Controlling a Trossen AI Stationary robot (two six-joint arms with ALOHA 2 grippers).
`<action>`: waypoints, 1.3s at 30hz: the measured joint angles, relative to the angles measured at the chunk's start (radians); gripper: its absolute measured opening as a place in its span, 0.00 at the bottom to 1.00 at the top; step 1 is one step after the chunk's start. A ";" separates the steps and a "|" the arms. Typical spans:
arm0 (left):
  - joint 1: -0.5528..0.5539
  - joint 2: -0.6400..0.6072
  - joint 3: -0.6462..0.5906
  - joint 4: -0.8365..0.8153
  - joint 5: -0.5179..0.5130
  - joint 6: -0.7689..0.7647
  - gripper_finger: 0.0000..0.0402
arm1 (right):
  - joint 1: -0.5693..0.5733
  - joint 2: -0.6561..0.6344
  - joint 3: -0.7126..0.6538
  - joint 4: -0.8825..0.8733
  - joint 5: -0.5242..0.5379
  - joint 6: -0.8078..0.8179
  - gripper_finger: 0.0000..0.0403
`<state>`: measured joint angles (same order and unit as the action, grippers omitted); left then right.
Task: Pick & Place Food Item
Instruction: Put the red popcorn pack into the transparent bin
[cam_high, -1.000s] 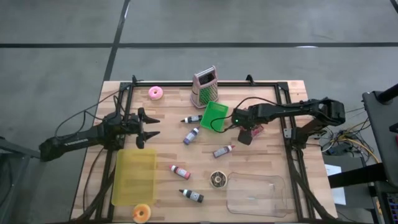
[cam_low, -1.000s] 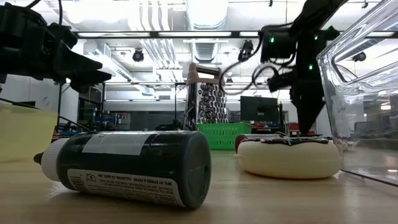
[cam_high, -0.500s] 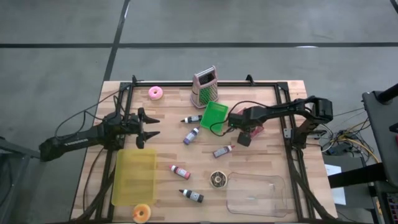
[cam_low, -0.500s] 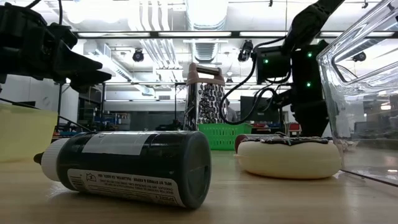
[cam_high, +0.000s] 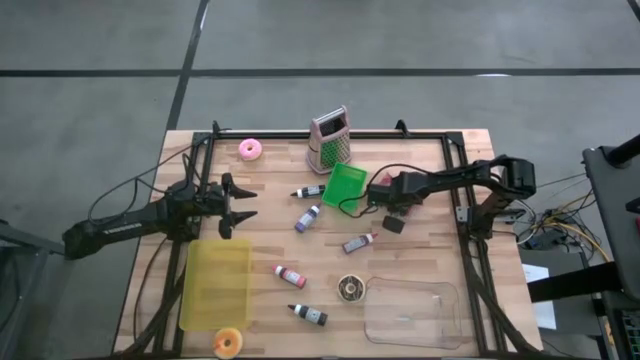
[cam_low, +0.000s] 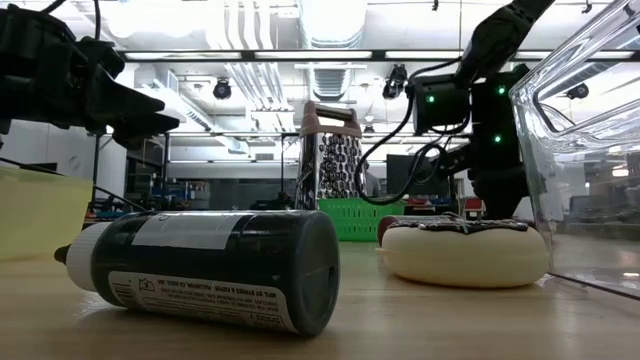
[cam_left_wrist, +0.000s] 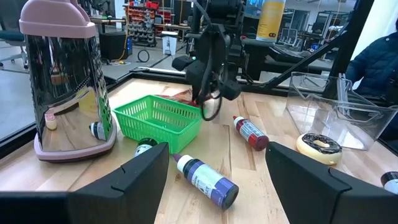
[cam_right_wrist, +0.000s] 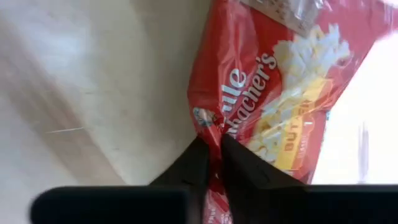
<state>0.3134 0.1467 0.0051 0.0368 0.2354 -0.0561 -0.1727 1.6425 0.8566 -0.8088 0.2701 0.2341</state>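
Note:
A red snack bag (cam_right_wrist: 267, 68) with popcorn printed on it lies flat on the wooden table just right of the green basket (cam_high: 345, 186). In the left wrist view a strip of the bag (cam_left_wrist: 180, 95) shows behind the basket. My right gripper (cam_right_wrist: 212, 152) stands over the bag, pointing steeply down, shut on it. In the high view the right gripper (cam_high: 388, 203) covers the bag. My left gripper (cam_high: 245, 203) waits open at the table's left side, holding nothing. My right gripper pinches the bag's side edge (cam_right_wrist: 210, 127) between its two fingertips, at a crease in the foil. The fingers come from above, slanting down. The rest of the bag still lies on the table.
A metal grater (cam_high: 328, 140) stands behind the basket and a pink donut (cam_high: 250, 150) lies far left. Several small bottles lie mid-table, one of them (cam_high: 360, 242) near the right gripper. A chocolate donut (cam_high: 350, 288), a clear container (cam_high: 412, 312), a yellow tray (cam_high: 215, 283) and an orange donut (cam_high: 229, 342) lie near the front.
My right gripper has sunk toward the table and shifted a little toward the green basket, tipping steeper. The left arm has kept still.

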 joint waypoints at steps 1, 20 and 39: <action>0.000 0.000 0.000 0.000 0.000 0.000 0.68 | 0.008 -0.006 0.000 0.003 0.002 0.005 0.05; 0.000 0.000 0.000 0.000 -0.001 0.000 0.68 | 0.135 -0.261 0.000 -0.033 0.092 0.155 0.02; 0.000 0.000 0.000 0.000 -0.001 0.000 0.68 | 0.356 -0.195 0.252 -0.086 0.253 0.146 0.02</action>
<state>0.3137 0.1467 0.0051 0.0368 0.2348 -0.0563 0.1837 1.4479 1.1085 -0.8944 0.5228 0.3798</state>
